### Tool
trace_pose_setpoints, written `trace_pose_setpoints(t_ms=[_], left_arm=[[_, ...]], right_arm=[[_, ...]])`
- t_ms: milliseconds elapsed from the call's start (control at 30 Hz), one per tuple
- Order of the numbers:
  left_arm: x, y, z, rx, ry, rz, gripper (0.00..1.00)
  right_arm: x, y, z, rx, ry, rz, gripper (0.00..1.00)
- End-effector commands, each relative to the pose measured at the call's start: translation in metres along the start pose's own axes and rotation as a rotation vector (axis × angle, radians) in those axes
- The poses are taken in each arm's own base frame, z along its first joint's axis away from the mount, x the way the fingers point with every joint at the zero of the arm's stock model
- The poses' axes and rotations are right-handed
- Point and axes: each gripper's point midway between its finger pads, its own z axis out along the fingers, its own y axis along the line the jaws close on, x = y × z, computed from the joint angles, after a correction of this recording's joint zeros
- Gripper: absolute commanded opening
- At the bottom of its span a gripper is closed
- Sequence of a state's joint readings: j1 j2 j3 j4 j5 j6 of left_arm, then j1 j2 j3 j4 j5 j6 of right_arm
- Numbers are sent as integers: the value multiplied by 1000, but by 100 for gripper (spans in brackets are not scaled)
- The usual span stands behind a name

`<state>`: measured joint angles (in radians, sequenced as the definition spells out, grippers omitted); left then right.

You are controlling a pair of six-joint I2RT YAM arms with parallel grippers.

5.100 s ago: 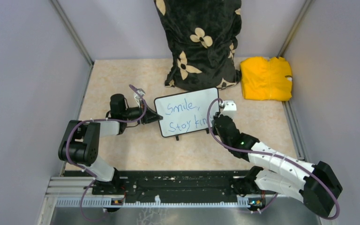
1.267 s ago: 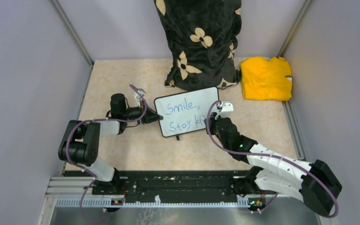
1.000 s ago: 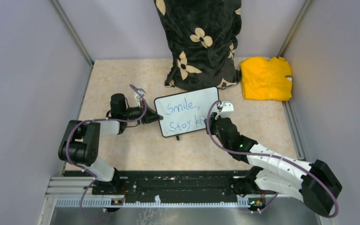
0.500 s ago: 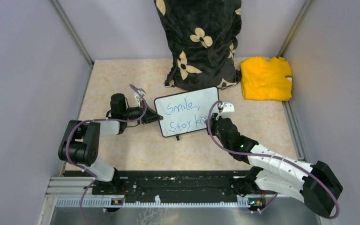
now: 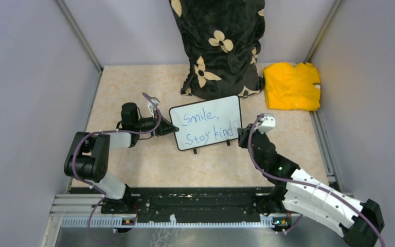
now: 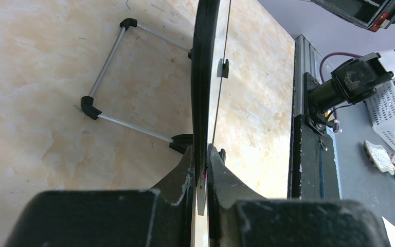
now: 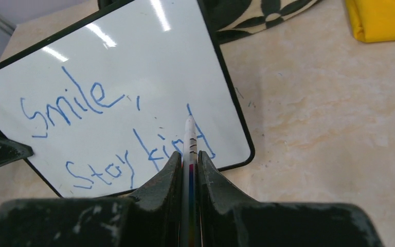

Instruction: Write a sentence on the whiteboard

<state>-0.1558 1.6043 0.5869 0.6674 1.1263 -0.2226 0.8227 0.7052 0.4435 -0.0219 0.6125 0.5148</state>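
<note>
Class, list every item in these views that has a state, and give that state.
whiteboard: propped on its stand, written on.
sentence: finished, two blue lines.
marker: gripped, tip toward whiteboard.
left hand: shut on whiteboard edge.
right hand: shut on marker.
yellow cloth: folded, lying flat.

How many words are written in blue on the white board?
3. "Smile," sits on the whiteboard's top line; "Stay" is lower left and "kind" lower right, beside it. None seem hidden.
</note>
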Motion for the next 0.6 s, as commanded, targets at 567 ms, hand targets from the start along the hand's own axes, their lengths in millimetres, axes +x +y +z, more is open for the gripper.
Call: trace_pose_setpoints(t_ms=[567], left_arm=[[9, 13, 2, -67, 23, 5, 0]], right_arm=[[35, -20, -6, 38, 51, 70, 0]])
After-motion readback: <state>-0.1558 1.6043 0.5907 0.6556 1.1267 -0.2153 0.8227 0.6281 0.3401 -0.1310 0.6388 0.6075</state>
